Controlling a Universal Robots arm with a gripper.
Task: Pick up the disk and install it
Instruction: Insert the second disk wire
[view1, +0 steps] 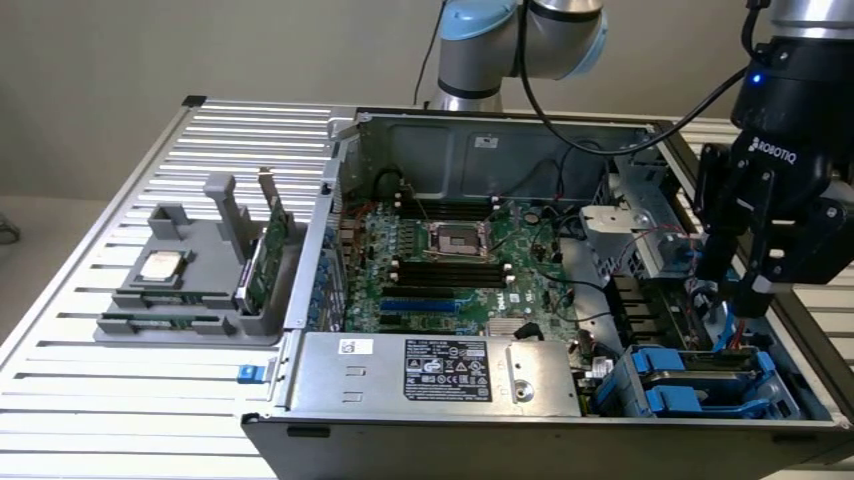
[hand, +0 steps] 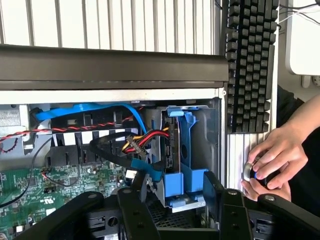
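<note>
The gripper hangs over the open computer case at the exterior view's right, its jaws spread wide and holding nothing, the fingertips just above the drive bay. The disk stands on edge in its blue carrier bracket inside that bay at the case's near corner, beside a bundle of red, yellow and black cables. Outside the case, a person's hand rests on a small round knob by a black keyboard.

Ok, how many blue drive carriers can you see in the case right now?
2 blue carriers, side by side in the near corner of the case on the exterior view's right, just below the pincer. Others may be hidden behind it.
</note>
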